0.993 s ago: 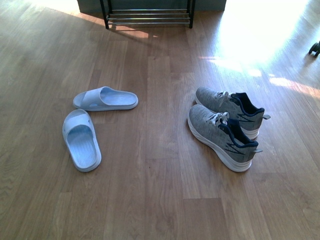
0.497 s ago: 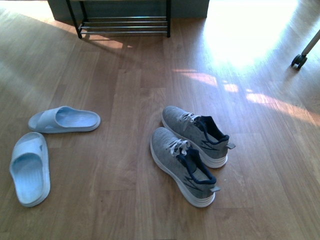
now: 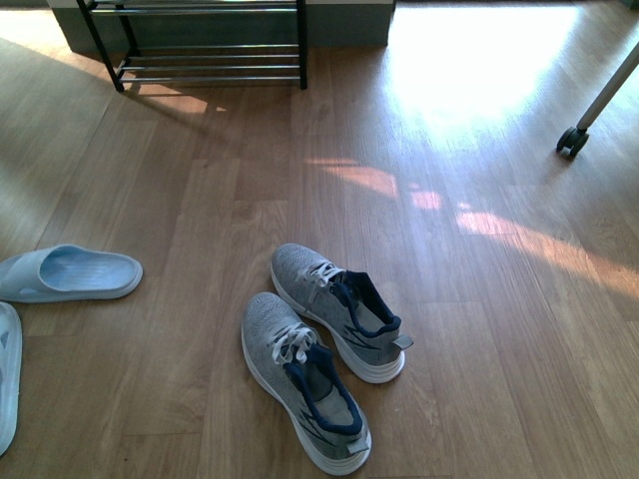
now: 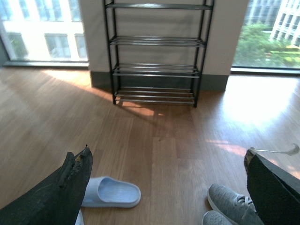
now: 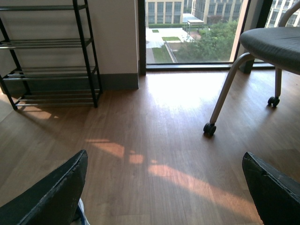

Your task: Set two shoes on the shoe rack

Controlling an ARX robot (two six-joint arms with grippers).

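The nearer sneaker [image 3: 305, 394] and the farther sneaker [image 3: 337, 311] are lying just beside each other on the wooden floor [image 3: 479, 349], low in the front view, toes pointing away to the left. The shoe rack [image 3: 205, 60] (black frame, chrome bars) is standing well apart from them by the far wall. A pale blue slide [image 3: 70, 272] is lying off to their left. The left tool [image 4: 167, 154] and the right tool [image 5: 165, 158] are both hanging spread wide, pinching nothing.

Two sneakers [image 3: 336, 321] [image 3: 305, 394], two slides [image 3: 70, 272] [image 3: 6, 379], one rack [image 4: 157, 42], one chair [image 5: 274, 44]
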